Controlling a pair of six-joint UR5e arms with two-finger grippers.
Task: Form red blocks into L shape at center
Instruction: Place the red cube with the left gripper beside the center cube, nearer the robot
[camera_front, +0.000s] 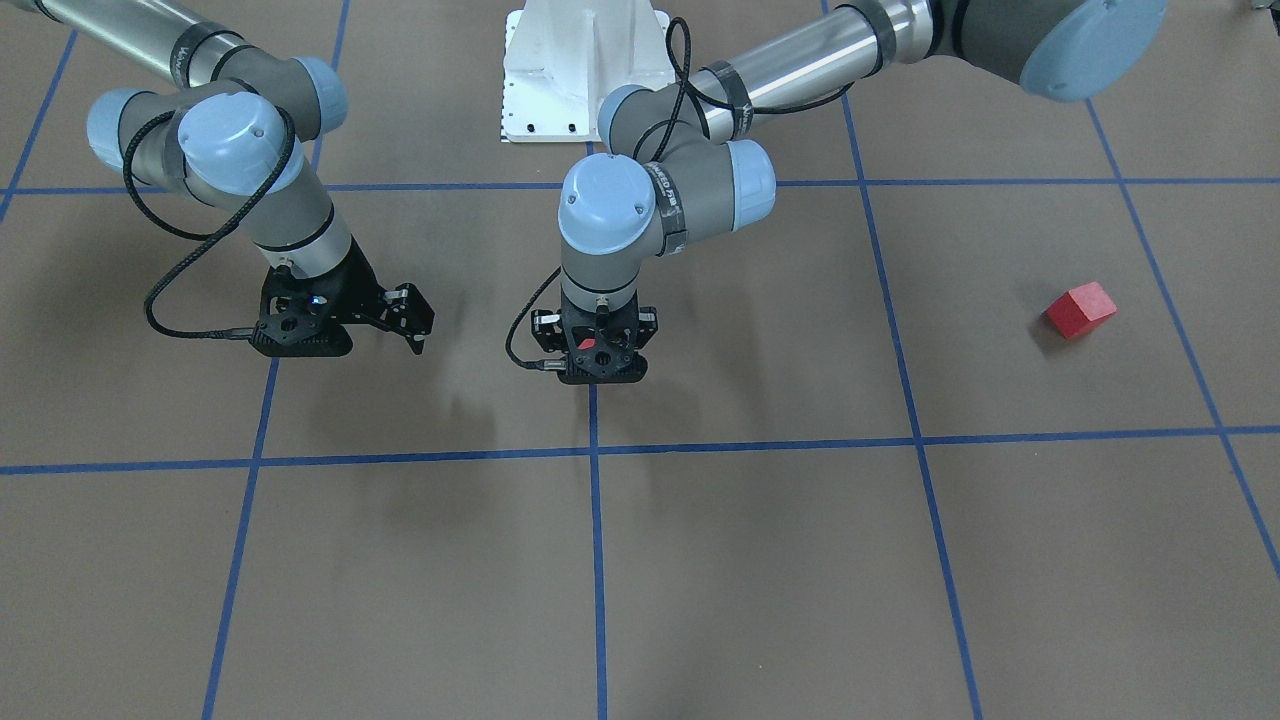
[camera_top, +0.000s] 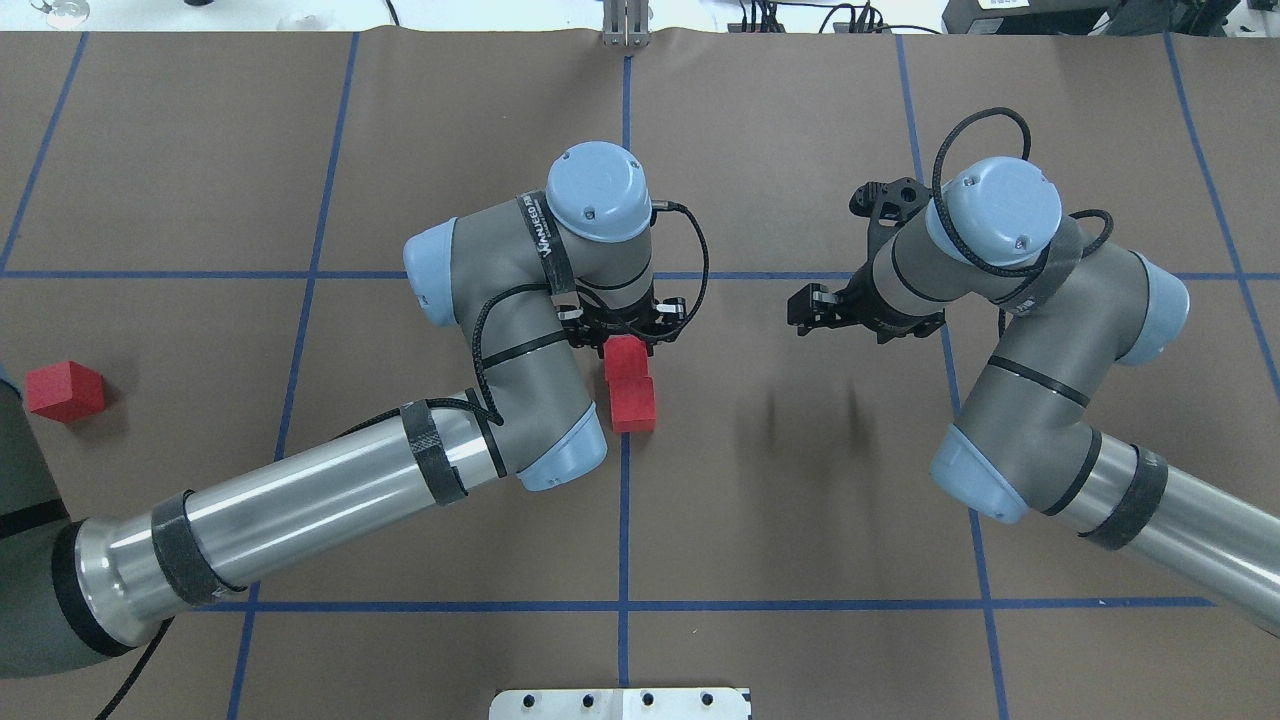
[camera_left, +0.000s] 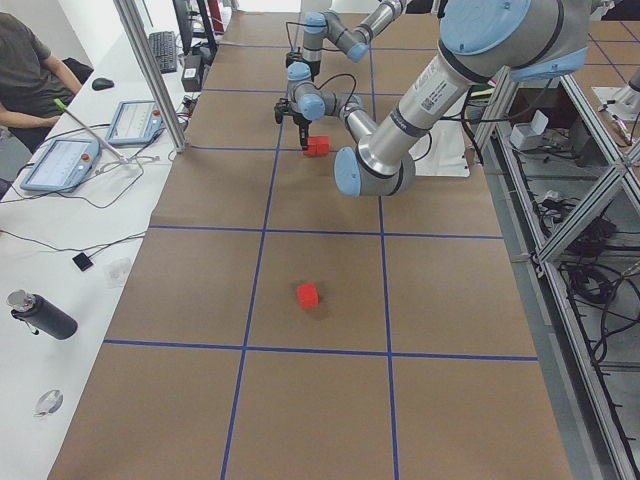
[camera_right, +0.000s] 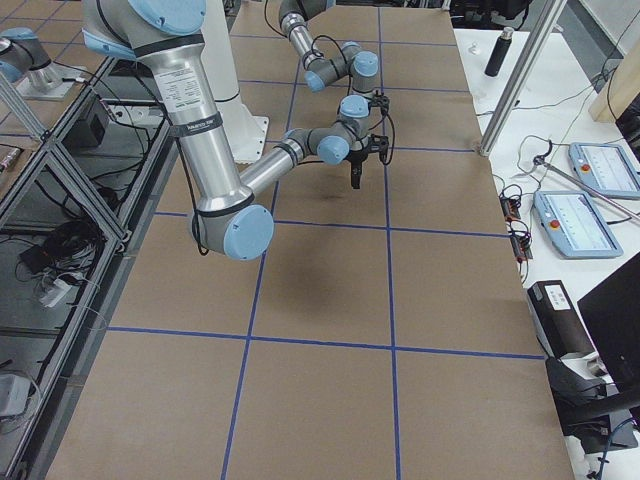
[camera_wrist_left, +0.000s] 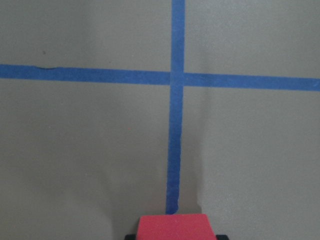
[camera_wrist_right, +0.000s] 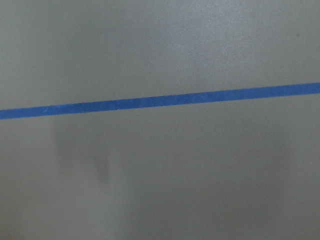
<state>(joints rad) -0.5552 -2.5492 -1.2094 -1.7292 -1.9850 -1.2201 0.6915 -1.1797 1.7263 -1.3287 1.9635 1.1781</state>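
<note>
My left gripper is shut on a red block over the middle blue tape line at the center. That block fills the bottom edge of the left wrist view, with dark fingertips hugging both its sides. A second red block lies on the surface touching it, on the side nearer my base. The third red block sits alone at the far left, also seen in the front view. My right gripper is open and empty, raised above the surface to the right of center.
Brown paper with a blue tape grid covers the table. My white base plate is at the near edge. The left forearm stretches low across the left half. An operator and tablets are at the far side.
</note>
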